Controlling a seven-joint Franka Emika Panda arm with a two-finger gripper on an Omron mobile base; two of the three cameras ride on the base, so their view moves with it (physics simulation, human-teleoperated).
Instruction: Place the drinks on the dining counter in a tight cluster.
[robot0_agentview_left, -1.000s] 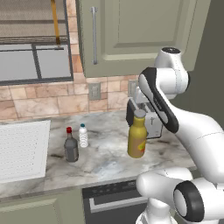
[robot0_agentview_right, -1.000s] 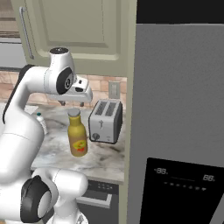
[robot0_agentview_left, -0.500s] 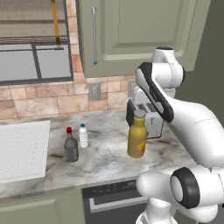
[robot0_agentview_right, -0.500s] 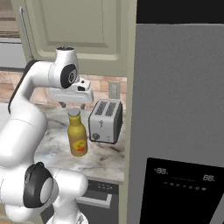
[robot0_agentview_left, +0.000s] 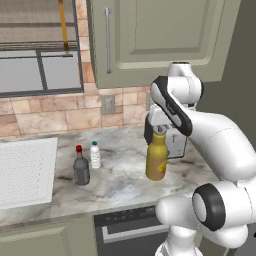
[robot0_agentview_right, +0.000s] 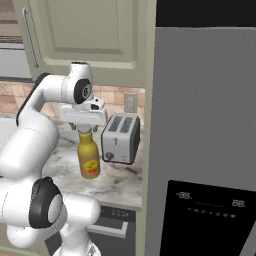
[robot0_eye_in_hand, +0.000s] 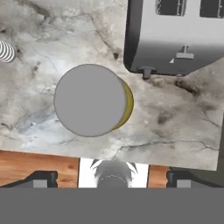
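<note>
My tool (robot0_agentview_left: 159, 131) hangs right over the tall yellow bottle (robot0_agentview_left: 156, 159), with its fingers spread wide and holding nothing. The fingers stand on either side of the bottle's grey cap (robot0_eye_in_hand: 90, 100), and I cannot tell if they touch it. From my hand camera the cap is a big flat grey circle, with a thin slice of yellow peeking out beside it.

The yellow bottle is smooth and round, wide at the bottom and thin at the neck. It has a small red and green picture (robot0_agentview_right: 91, 167) low on its side. It stands straight up on the marble bench (robot0_agentview_left: 120, 175), which is grey-white with dark wiggly veins.

There are three bottles in all. Well off to the left of my tool stand the other two, just beside each other. The dark grey bottle (robot0_agentview_left: 81, 169) has a red cap and is shorter than the yellow one. The small clear bottle (robot0_agentview_left: 95, 156) has a blue cap and is the littlest.

One shiny grey toaster (robot0_agentview_right: 118, 139) with two slots sits near the yellow bottle, to the right of my tool. A white sink (robot0_agentview_left: 25, 170) lies far left. The wall behind has tan stone tiles (robot0_agentview_left: 60, 107), and pale green cupboards (robot0_agentview_left: 150, 35) hang above.
</note>
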